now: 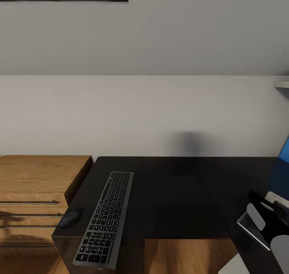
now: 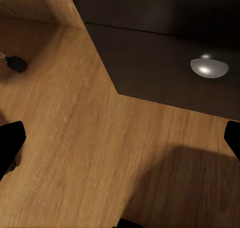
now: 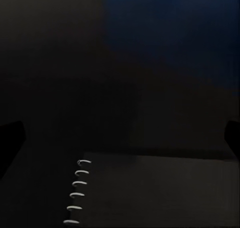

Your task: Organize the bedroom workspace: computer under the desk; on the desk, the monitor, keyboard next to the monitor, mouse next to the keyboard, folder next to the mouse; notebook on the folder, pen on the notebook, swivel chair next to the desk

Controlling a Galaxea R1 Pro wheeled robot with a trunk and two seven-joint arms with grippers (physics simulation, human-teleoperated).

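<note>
A: Head view, and we're over the desk [image 1: 168,193], glossy black top against the pale wall. The keyboard [image 1: 105,219] lies near the desk's left edge, running from mid-depth to the front edge, its near end hanging slightly over.

B: And the mouse [image 1: 70,217]?

A: Just beside the keyboard on its left, tight to the left edge of the desk. Past that edge stands a wooden dresser [image 1: 38,193] with dark bar handles.

B: What's at the right?

A: The right gripper [image 1: 263,215] sits over the desk's right side, open and empty, the notebook [image 1: 252,230] lying on the desk by it. A strip of blue [image 1: 283,157] shows at the far right; I can't say what it is.

B: Right wrist view?

A: Dark. The notebook's [image 3: 155,193] spiral rings catch the light, black fingertips [image 3: 10,138] at either side, desk surface beyond.

B: Left arm?

A: The left gripper [image 2: 120,138] has its fingers spread wide, nothing between them, over wooden floor [image 2: 75,138]. A black drawer front with a round silver knob [image 2: 209,67] lies ahead.
</note>
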